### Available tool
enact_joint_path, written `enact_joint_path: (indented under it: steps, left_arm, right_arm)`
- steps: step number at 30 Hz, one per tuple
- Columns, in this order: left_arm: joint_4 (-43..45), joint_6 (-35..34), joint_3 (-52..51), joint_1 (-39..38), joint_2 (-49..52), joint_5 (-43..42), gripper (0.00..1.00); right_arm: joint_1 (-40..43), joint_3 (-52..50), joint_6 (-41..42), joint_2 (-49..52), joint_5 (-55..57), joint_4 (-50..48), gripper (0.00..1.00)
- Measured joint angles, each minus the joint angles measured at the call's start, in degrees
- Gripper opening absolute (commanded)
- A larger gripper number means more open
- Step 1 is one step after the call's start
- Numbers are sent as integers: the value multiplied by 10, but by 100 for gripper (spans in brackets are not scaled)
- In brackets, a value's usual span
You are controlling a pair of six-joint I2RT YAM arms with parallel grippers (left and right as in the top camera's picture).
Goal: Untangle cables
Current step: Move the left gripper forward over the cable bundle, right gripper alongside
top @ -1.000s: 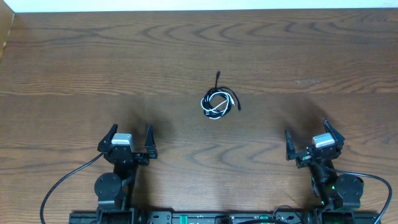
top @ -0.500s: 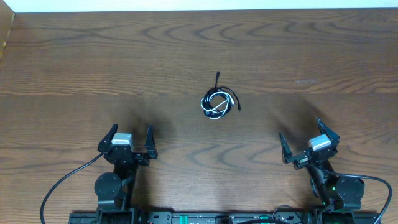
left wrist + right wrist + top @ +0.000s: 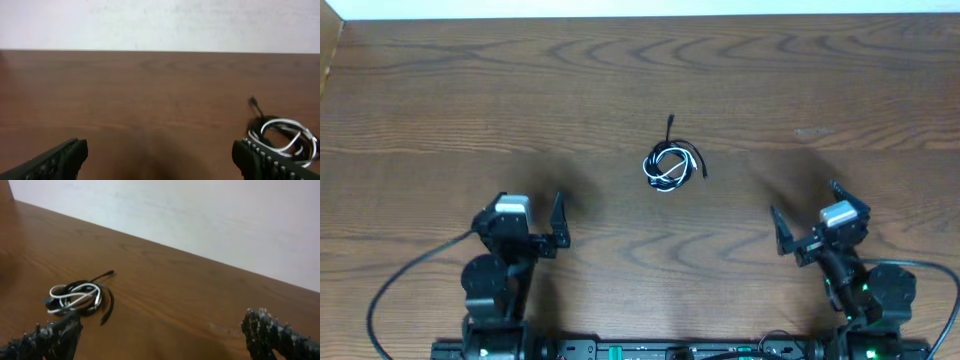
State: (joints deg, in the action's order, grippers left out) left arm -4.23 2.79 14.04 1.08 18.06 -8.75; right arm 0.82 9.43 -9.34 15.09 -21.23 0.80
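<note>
The black and white cables (image 3: 670, 164) lie as one small intertwined coil on the wooden table, with a black end pointing toward the far edge. The coil also shows at the right of the left wrist view (image 3: 285, 139) and at the left of the right wrist view (image 3: 77, 299). My left gripper (image 3: 527, 219) is open and empty near the front left, well short of the coil. My right gripper (image 3: 807, 217) is open and empty near the front right, turned toward the coil. Both sets of fingertips show in the wrist views (image 3: 159, 156) (image 3: 162, 332).
The wooden table (image 3: 470, 100) stretches wide round the coil. A pale wall borders its far edge (image 3: 640, 8). Thick black arm wires loop at the front left (image 3: 405, 290) and front right (image 3: 930, 290).
My left gripper has risen slightly. My right gripper has moved a little forward and left, still angled toward the coil. The cables have not moved.
</note>
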Motion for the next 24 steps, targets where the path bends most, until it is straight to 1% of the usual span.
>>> enact_joint_path:
  steps: [3,9,17,24]
  left_arm:
    - [-26,5,57,0,58,-1,98]
    - [-129,7,193,0,180,-1,98]
    - [-255,7,374,0,328,-1,98]
    - [-376,7,543,0,456,-3,98]
  right_arm:
    - [0,40,-7,50,0,0,99]
    - [0,150,-17,172,0,23,99]
    - [0,315,-28,342,-26,127,99]
    - [0,448,-32,442,-58,214,99]
